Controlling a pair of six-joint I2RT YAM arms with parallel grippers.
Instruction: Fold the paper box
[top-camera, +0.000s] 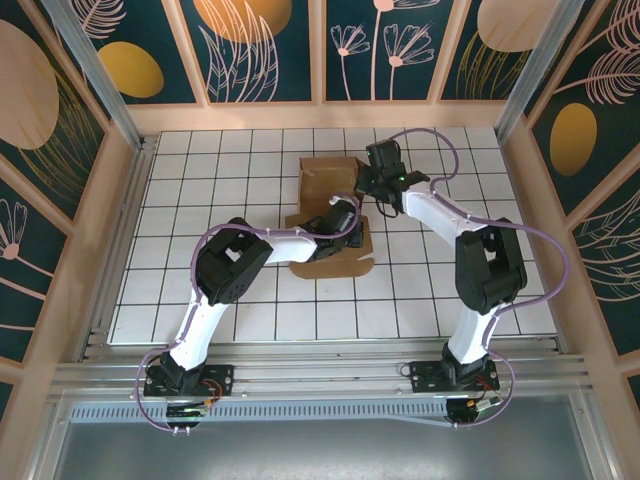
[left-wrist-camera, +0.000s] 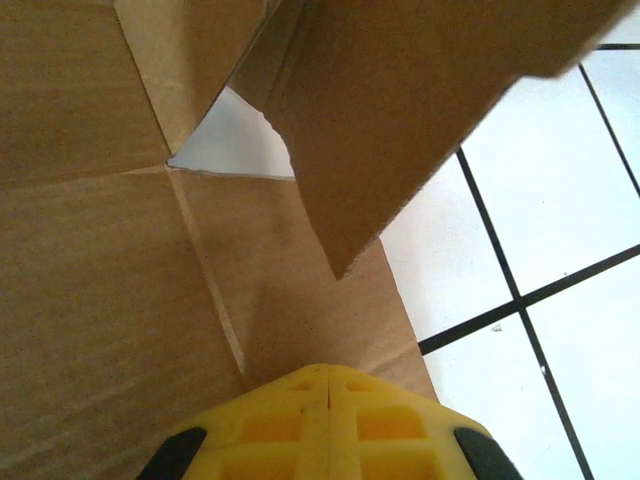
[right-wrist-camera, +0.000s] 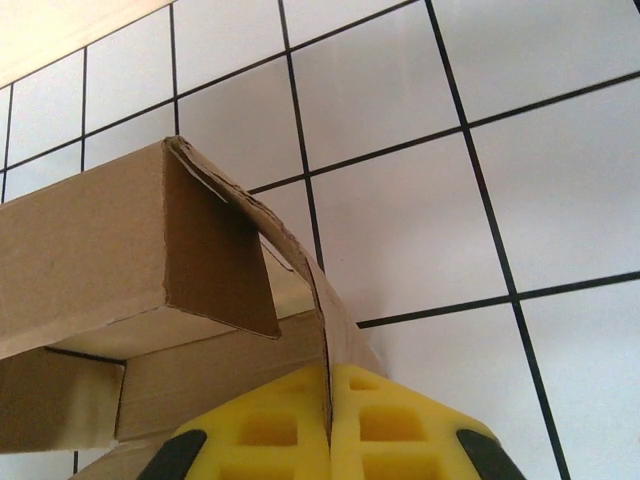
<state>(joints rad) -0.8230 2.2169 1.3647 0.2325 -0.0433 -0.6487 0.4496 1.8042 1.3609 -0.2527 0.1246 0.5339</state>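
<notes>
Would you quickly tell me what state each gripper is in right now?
Left gripper: closed, nothing seen pinched.
Right gripper: closed on a thin flap of the cardboard box.

White gridded table (top-camera: 200, 180) with brown paper box (top-camera: 325, 180) near its middle

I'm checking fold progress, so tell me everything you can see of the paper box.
The paper box is plain brown cardboard with creases and flaps, partly folded. Its far wall stands up, folded double. The near flaps lie flat on the white tiled table. The right gripper is shut on a thin side flap, and the shut left gripper is down at its base panel.
</notes>
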